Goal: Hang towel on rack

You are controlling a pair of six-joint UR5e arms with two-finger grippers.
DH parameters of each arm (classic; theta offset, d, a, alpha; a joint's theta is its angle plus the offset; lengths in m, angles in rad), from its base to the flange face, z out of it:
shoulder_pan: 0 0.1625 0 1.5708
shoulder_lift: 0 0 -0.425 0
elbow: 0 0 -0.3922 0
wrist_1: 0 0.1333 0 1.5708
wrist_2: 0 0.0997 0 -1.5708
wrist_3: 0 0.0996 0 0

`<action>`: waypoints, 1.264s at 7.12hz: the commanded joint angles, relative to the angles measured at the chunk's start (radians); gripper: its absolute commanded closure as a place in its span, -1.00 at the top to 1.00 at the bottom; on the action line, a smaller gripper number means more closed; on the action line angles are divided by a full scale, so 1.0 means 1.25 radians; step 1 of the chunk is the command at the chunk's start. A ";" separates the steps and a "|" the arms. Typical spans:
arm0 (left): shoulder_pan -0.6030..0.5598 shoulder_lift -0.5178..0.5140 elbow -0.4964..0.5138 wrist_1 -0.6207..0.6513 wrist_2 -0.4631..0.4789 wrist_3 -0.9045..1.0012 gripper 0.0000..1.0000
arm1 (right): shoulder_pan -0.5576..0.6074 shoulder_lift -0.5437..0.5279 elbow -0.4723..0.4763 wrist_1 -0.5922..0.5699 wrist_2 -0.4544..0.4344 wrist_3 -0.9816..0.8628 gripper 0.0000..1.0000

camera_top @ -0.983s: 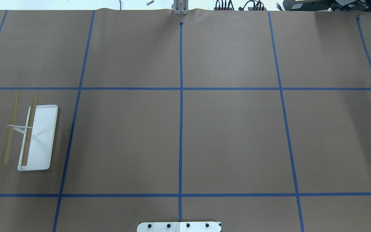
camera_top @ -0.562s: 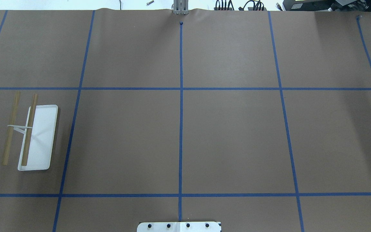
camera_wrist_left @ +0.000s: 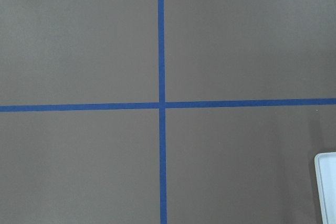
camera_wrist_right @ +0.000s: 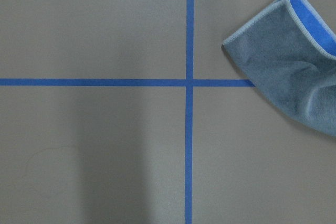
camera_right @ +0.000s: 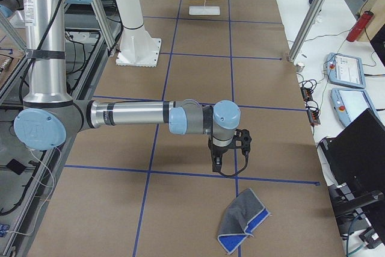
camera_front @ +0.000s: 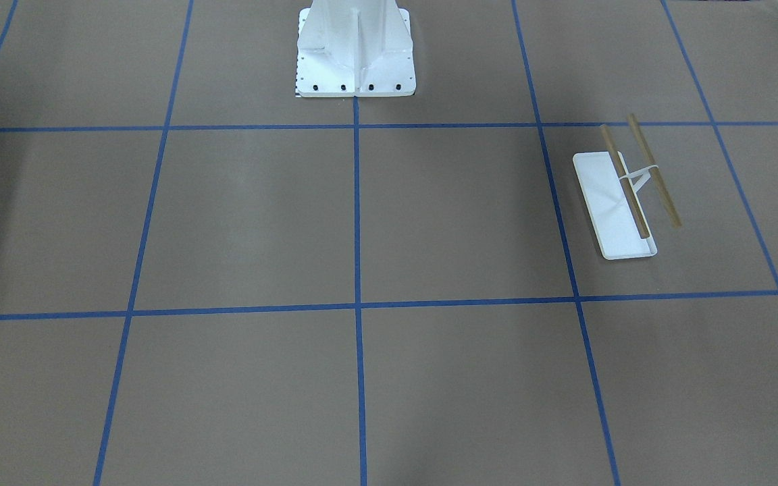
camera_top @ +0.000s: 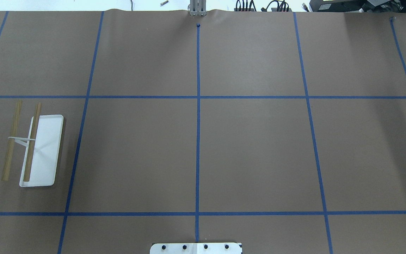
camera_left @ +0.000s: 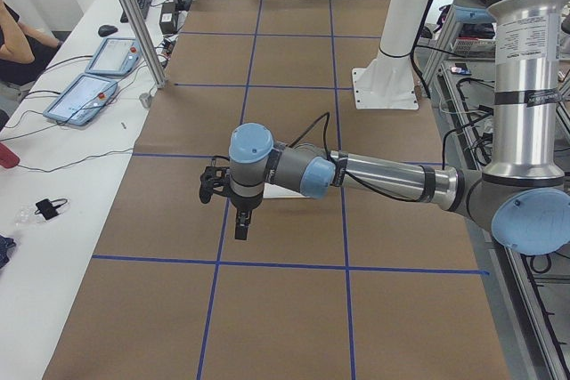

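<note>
Rack (camera_top: 46,148) unmoved; towel (camera_right: 242,228) lies crumpled in side views, barely overhead.

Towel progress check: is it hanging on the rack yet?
No, the towel lies crumpled on the table, and the rack stands bare.

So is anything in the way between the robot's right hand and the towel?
No, nothing visible. The right gripper hangs above the table and the towel lies crumpled nearby, with only bare tabletop and a blue tape line between them. The way to the rack at the far end looks open too.
</note>
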 commanded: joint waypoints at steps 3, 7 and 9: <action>0.047 -0.107 0.031 0.020 0.009 -0.182 0.97 | -0.001 0.022 -0.145 0.202 -0.027 -0.002 1.00; 0.127 -0.205 0.004 0.019 0.008 -0.365 0.99 | 0.013 0.129 -0.423 0.427 -0.156 0.001 1.00; 0.147 -0.266 0.010 0.019 0.008 -0.411 0.99 | 0.014 0.177 -0.498 0.445 -0.185 0.047 1.00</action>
